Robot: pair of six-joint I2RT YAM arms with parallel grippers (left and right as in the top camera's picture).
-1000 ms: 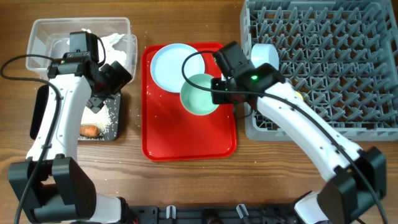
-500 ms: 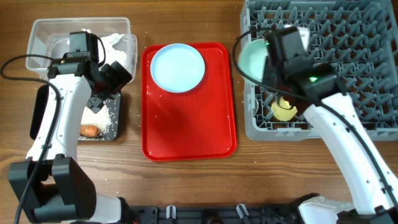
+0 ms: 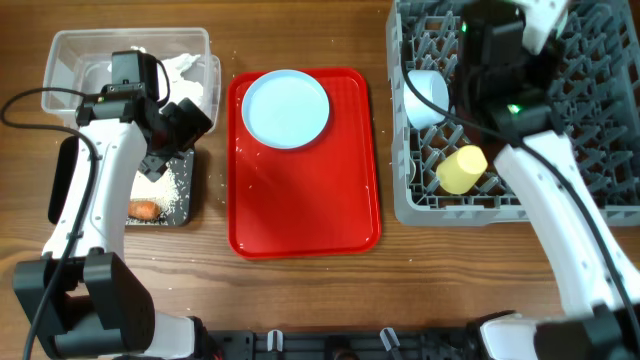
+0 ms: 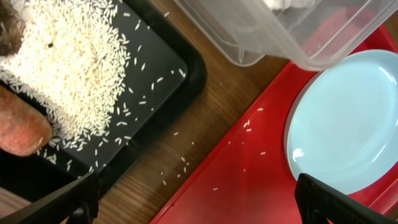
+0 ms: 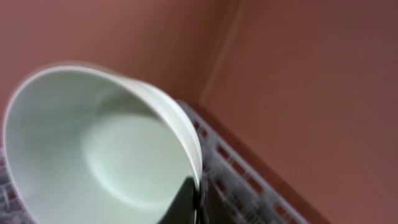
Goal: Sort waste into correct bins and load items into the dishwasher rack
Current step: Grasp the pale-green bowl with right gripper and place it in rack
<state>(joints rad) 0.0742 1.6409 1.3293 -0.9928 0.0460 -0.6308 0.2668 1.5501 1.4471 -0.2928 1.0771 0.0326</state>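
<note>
My right gripper (image 5: pixel 195 202) is shut on the rim of the pale green bowl (image 5: pixel 93 149), held tilted above the grey dishwasher rack (image 5: pixel 249 180). In the overhead view this gripper (image 3: pixel 497 40) is over the rack's (image 3: pixel 570 120) back part and hides the bowl. The pale blue bowl (image 3: pixel 425 95) lies on its side in the rack, and the yellow cup (image 3: pixel 461 170) lies near its front. The pale blue plate (image 3: pixel 287 108) sits on the red tray (image 3: pixel 300 210). My left gripper (image 4: pixel 199 208) is open and empty, above the black tray's (image 3: pixel 190 205) edge.
The black tray (image 4: pixel 168 68) holds rice (image 4: pixel 68 56), a carrot (image 4: pixel 22 127) and a brown lump (image 4: pixel 9 31). The clear tub (image 3: pixel 70 55) behind it holds white tissue (image 3: pixel 185 65). Stray rice grains lie on the wood and the red tray (image 4: pixel 249 174).
My right arm lifted the green bowl off the red tray and carried it right and back, over the rack. The left arm has not moved.
</note>
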